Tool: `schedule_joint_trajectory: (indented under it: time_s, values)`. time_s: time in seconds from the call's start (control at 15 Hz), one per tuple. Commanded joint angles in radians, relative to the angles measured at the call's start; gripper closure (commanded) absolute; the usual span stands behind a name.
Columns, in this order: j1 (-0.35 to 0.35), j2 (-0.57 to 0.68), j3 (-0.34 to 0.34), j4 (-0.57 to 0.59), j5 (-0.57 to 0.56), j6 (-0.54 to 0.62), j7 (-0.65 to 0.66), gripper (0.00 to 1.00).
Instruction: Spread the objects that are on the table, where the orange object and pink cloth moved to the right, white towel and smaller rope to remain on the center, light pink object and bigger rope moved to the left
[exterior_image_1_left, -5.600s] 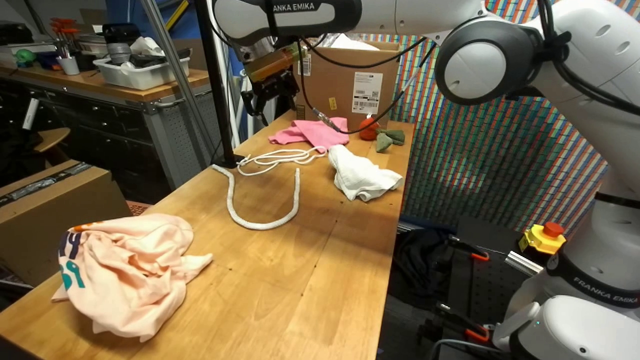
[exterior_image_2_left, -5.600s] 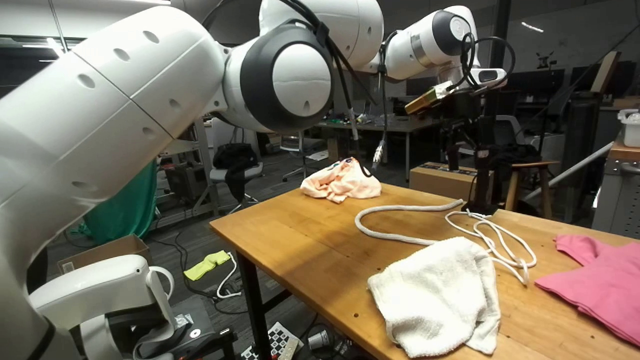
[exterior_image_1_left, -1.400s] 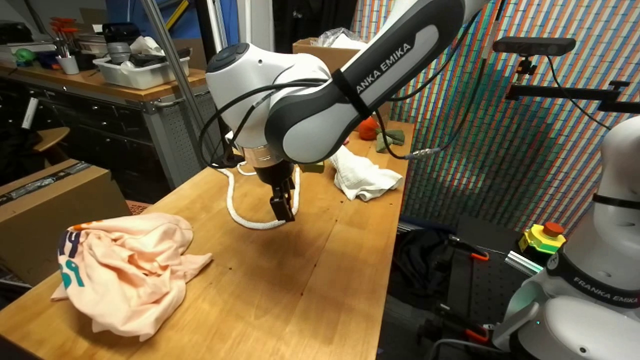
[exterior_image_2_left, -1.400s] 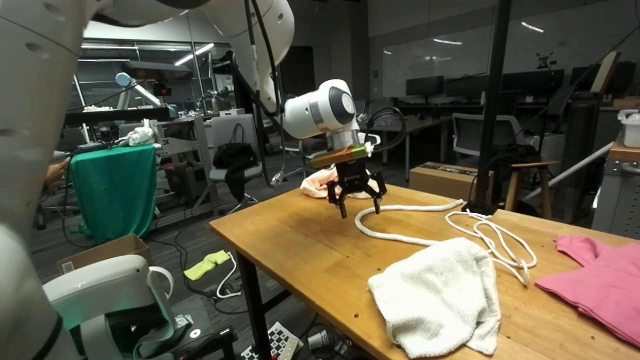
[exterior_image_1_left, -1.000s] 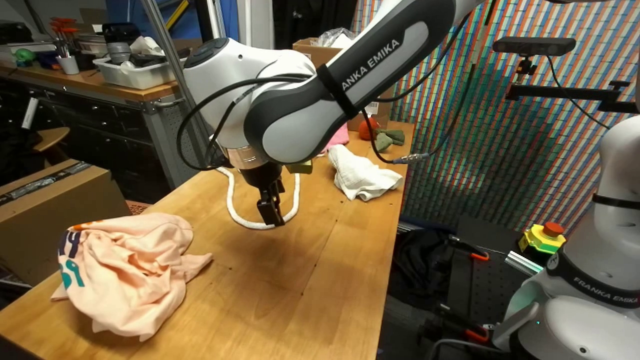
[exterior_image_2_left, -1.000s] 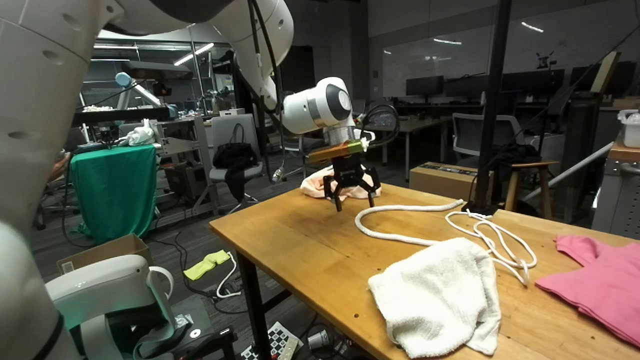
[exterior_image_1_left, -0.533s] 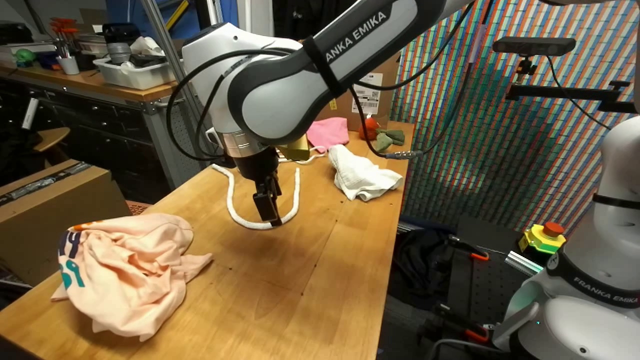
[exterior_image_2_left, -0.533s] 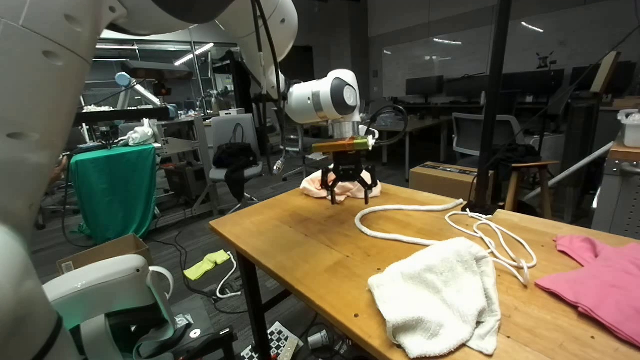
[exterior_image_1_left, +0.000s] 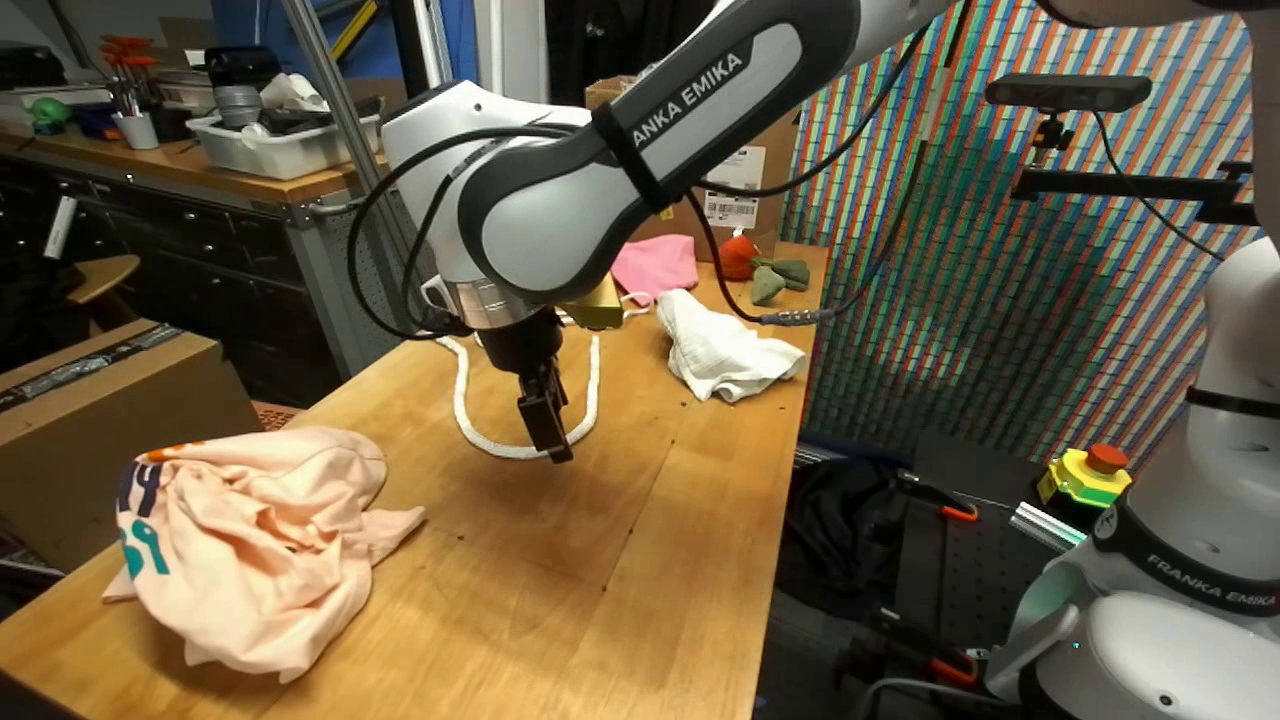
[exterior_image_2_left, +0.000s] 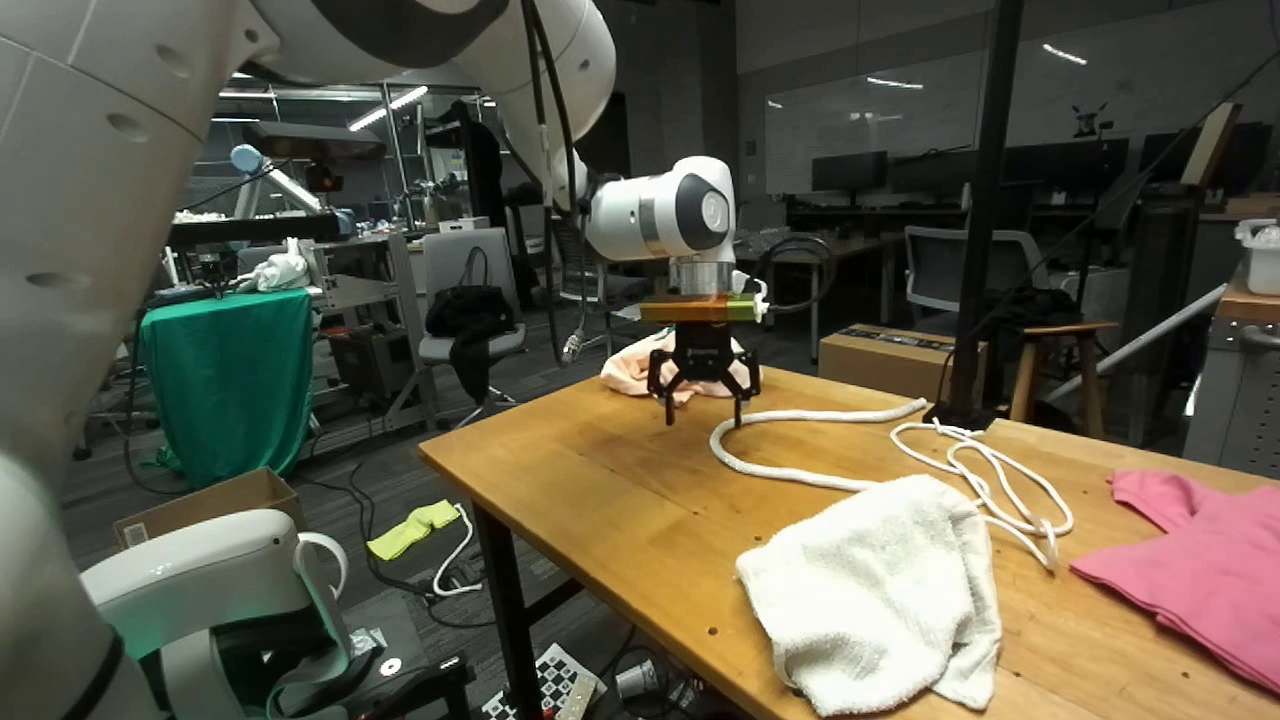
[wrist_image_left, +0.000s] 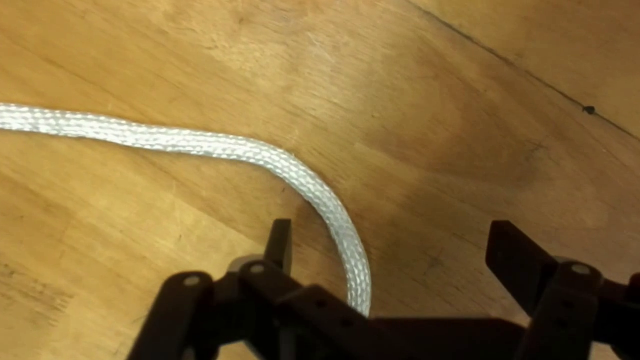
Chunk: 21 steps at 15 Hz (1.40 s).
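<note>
Rope (wrist_image_left: 300, 176), the long thick one, lies in a U on the worktop (exterior_image_1_left: 560, 560), and the coming move turns on its curved end. That bend is beneath the end effector (exterior_image_2_left: 704, 422), whose fingers (wrist_image_left: 281, 245) stand wide apart, holding nothing. In the wrist view the rope runs between them, nearer one than the other, its line there roughly crosswise to how they would close, then swings off to the side; a pinch on that stretch looks well aligned. How far above the rope the tips are, I cannot tell. The peach cloth (exterior_image_1_left: 270, 540) lies past the rope's bend, the thin cord (exterior_image_2_left: 1030, 527) just beside one rope end, the white towel (exterior_image_2_left: 880, 600) near the other; the pink cloth (exterior_image_2_left: 1200, 575) and orange object (exterior_image_1_left: 738, 258) are well apart from it. Likely next: lower, grip, draw the rope toward its peach cloth side.
</note>
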Motion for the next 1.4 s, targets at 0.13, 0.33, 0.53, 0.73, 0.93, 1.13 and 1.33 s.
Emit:
schedule_joint_trajectory:
  time_s: [0.13, 0.33, 0.53, 0.73, 0.93, 1.13, 1.33]
  values:
    - [-0.002, 0.017, 0.008, -0.006, 0.002, 0.075, 0.018, 0.0]
    - [-0.003, 0.031, 0.007, -0.007, 0.002, 0.11, 0.02, 0.0]
    - [0.001, 0.058, 0.0, 0.0, -0.006, 0.138, 0.029, 0.0]
    - [0.0, 0.084, -0.004, 0.006, -0.005, 0.155, 0.036, 0.0]
    - [-0.003, 0.09, -0.001, 0.009, 0.004, 0.155, 0.037, 0.0]
    - [-0.005, 0.083, 0.004, 0.006, 0.014, 0.149, 0.04, 0.0]
    - [-0.002, 0.072, 0.01, -0.008, 0.021, 0.146, 0.049, 0.0]
